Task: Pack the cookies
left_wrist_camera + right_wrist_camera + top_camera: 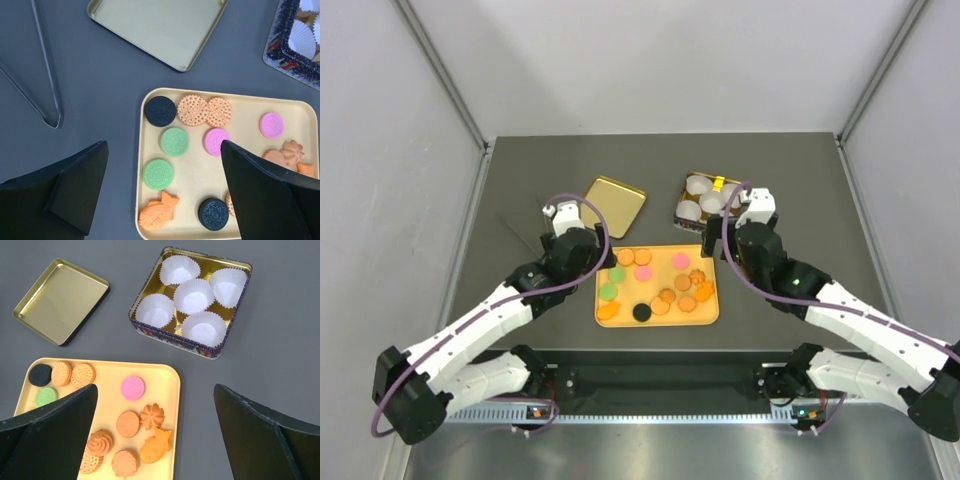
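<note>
Nothing packed yet: small flat round cookies [174,141] all on yellow plastic tray [245,107]; square patterned tin's [175,340] white paper cups [194,296] empty. Left claw [163,145] and right claw [155,387] both apart, holding nothing.

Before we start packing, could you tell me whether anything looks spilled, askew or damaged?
Nothing stands out. All the cookies lie flat inside the yellow tray. The tin sits upright with five paper cups seated in it, its lid lies inside-up beside it, and the metal tongs rest apart at the left.
</note>
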{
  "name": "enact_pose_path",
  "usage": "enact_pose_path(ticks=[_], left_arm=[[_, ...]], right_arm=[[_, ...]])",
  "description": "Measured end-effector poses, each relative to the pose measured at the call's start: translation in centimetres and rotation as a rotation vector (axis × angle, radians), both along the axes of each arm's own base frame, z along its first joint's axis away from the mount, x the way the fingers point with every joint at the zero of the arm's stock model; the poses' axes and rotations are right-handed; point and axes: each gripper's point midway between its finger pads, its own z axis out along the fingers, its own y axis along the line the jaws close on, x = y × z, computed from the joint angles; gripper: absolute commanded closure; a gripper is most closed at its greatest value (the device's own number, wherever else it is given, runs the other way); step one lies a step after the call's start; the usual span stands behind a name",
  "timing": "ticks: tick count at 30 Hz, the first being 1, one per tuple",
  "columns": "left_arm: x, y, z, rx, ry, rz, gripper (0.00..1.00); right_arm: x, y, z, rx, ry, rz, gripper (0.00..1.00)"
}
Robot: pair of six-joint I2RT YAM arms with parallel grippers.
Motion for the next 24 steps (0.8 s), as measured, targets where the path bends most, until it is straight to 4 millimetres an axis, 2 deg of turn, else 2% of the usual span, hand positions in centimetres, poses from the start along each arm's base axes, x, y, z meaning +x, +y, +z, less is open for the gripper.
enact_pose_path(ticks=[5,10,13,18,24], left_arm=[[0.0,1.4,-0.3,0.030,0.000,0.074,0.01],[0.5,3.1,-1.5,0.098,0.035,0.155,0.01],[1.9,5.1,-2.4,0.120,0.072,0.233,0.01],[4.2,9.8,-4.0,0.129,0.121,0.375,0.01],[6.4,11.8,-7.4,0.157,0.215,0.423,0.01]], right_arm=[[-0.2,0.0,0.5,-0.004,-0.014,0.022,0.00],[-0.3,0.5,0.4,-0.018,-0.012,0.059,0.00],[-0.4,0.8,0.1,-0.027,-0.003,0.079,0.00],[-0.5,1.4,-0.2,-0.029,0.009,0.113,0.00],[-0.5,1.2,-0.3,-0.024,0.000,0.120,0.00]])
